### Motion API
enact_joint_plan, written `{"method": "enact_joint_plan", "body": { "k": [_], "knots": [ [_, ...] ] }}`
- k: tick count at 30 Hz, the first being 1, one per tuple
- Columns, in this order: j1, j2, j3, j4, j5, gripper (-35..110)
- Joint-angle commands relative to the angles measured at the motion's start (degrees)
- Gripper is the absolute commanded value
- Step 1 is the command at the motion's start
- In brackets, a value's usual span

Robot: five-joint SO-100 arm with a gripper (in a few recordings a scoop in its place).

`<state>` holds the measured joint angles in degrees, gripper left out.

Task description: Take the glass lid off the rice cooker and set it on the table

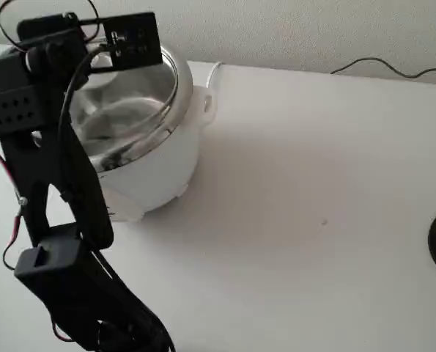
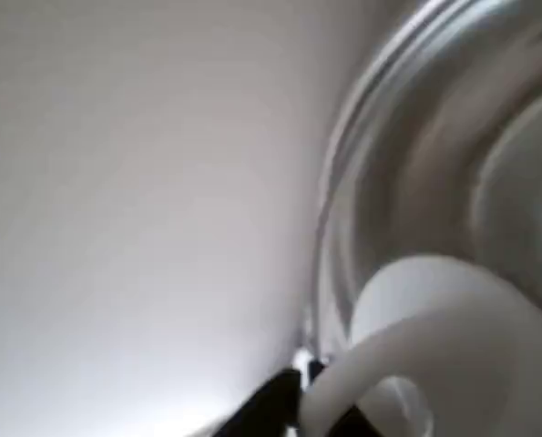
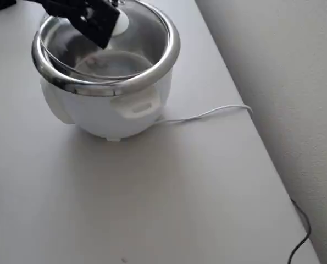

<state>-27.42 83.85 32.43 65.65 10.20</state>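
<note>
Pincer (image 3: 115, 16) of mine grips the white knob (image 3: 121, 22) of one glass lid (image 3: 105, 41), tilted, lifted just above the steel rim of one rice cooker (image 3: 111, 104) on the tabletop (image 3: 152, 192).

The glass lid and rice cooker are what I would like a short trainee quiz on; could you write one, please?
1. True or false: the glass lid lies flat on the table.
2. Which part of the lid is the gripper at? A: the metal rim. B: the white knob. C: the steam hole.
3. In the overhead view, what thin thing runs from the rice cooker across the table?

Key: 1 false, it sits tilted over the cooker's steel bowl. 2 B. 3 the white cord.
</note>
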Motion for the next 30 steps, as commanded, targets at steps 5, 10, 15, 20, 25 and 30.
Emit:
{"method": "enact_joint_plan", "body": {
  "k": [5, 10, 15, 20, 25, 30],
  "knots": [
    [10.9, 19.2, -2.3, -7.2, -0.4, 0],
    [18.8, 24.2, -1.8, -6.9, -4.0, 0],
    [29.5, 27.7, -1.8, -2.2, -8.7, 0],
    [39.6, 28.2, -1.5, 3.8, -11.4, 0],
    [42.4, 28.8, 2.8, 8.6, -17.2, 0],
    [44.1, 31.7, 12.3, 13.9, -17.7, 0]
  ]
}}
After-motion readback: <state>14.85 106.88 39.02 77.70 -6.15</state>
